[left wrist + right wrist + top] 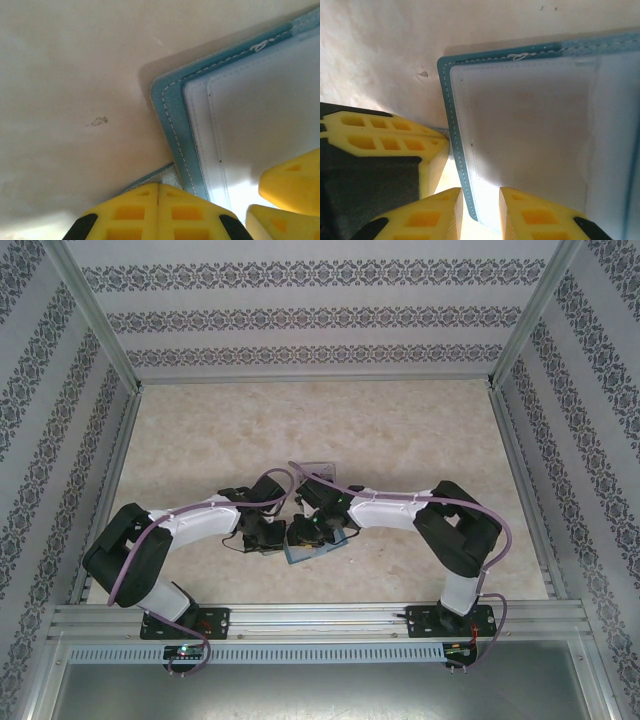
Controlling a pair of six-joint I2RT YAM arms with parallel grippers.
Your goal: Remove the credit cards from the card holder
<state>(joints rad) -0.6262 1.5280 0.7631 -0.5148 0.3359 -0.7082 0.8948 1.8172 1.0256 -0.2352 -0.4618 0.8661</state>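
Straddling the teal stitched edge of the card holder [535,130], the right tool [481,196] is standing narrowly open, with nothing clamped that I can make out. The left tool [158,192] is resting fully closed at the holder's left side, seemingly pinning it. The holder is lying open on the table [75,75], near the middle of the near side, between both arms. I cannot tell whether the pale pocket [250,110] is hiding the credit cards. To do this step well, the right tool should be catching a card's lip rather than the stitched border. It should then be drawing the card out along the pocket mouth while the left tool is holding the holder flat.
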